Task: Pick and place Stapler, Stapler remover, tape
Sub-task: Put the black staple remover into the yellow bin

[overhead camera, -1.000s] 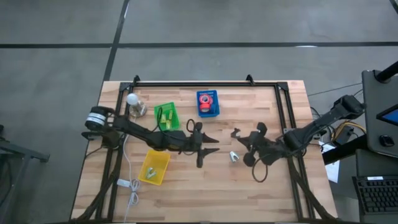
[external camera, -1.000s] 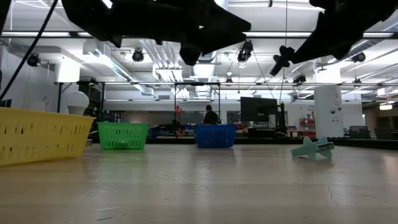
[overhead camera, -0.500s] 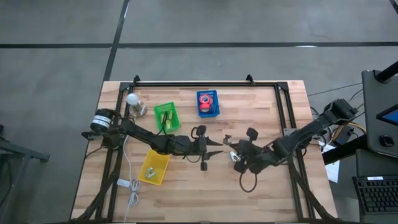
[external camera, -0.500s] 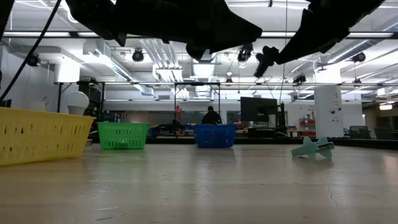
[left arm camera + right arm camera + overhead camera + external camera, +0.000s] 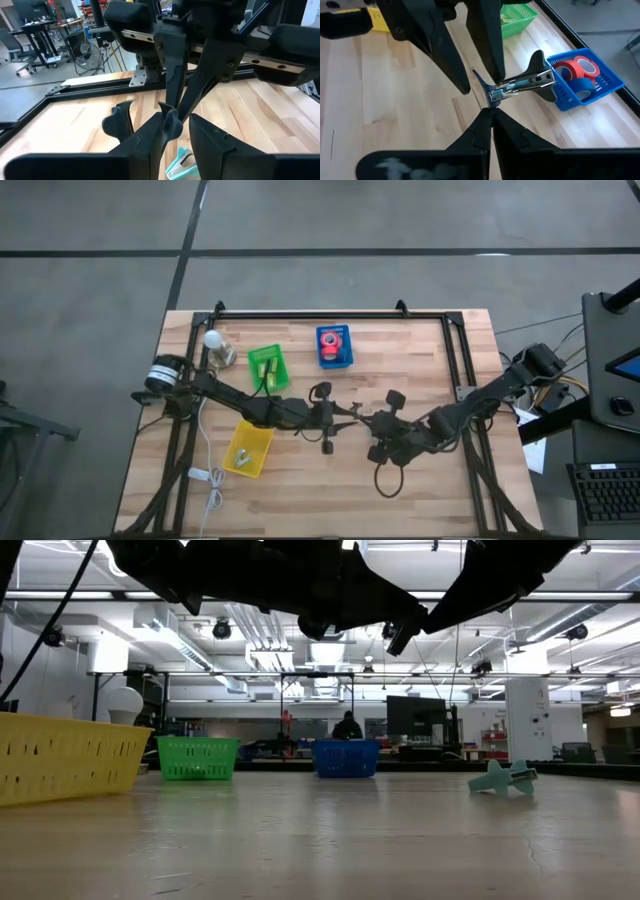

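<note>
A black stapler remover [image 5: 522,82] with chrome claws hangs in the air over the table's middle, in my right gripper. My right gripper [image 5: 366,421] [image 5: 490,116] is shut on it from the right. A second, mint-green stapler remover [image 5: 503,778] [image 5: 179,162] lies on the table below the grippers; my right arm hides it in the high view. Red tape [image 5: 580,67] and blue tape [image 5: 584,88] lie in the blue bin [image 5: 334,347]. I make out no stapler. My right gripper holds the black stapler remover; my left gripper's fingers are still open beside it. The remover is lifted clear and sticks out level to one side, with a black wing [image 5: 119,120] showing past a finger.
A green bin [image 5: 267,368] and a yellow bin [image 5: 248,448] stand on the table's left half, each with small things inside. A white bulb-shaped object [image 5: 215,345] stands near the far left corner. A white cable [image 5: 205,475] lies along the left edge. A black frame rims the table.
My right gripper has moved toward the table's left and slightly toward its near edge, up to my left gripper, and now covers the mint remover in the high view. My left gripper has shifted a little toward the table's right.
</note>
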`<control>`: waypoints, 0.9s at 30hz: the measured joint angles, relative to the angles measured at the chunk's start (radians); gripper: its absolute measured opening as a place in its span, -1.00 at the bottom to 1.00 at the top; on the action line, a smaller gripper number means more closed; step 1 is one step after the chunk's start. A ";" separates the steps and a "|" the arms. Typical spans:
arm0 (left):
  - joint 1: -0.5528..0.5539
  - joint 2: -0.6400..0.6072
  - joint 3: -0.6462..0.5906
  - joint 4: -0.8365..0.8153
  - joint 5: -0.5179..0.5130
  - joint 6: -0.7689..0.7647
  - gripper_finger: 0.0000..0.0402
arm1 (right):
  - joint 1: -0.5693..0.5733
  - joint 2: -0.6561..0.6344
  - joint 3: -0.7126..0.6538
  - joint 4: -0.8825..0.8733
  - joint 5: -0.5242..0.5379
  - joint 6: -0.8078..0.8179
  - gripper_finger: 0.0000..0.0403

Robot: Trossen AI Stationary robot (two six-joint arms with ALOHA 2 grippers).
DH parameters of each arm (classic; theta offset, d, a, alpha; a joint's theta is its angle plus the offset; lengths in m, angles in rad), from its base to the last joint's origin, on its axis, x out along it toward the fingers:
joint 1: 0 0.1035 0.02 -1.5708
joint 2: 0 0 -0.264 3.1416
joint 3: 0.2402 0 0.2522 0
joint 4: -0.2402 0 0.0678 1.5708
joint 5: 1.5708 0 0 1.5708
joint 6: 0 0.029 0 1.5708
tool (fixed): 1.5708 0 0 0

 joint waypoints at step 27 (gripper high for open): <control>-0.006 -0.001 0.014 -0.039 0.016 -0.013 -0.98 | 0.029 -0.013 -0.007 -0.030 -0.017 0.029 -0.69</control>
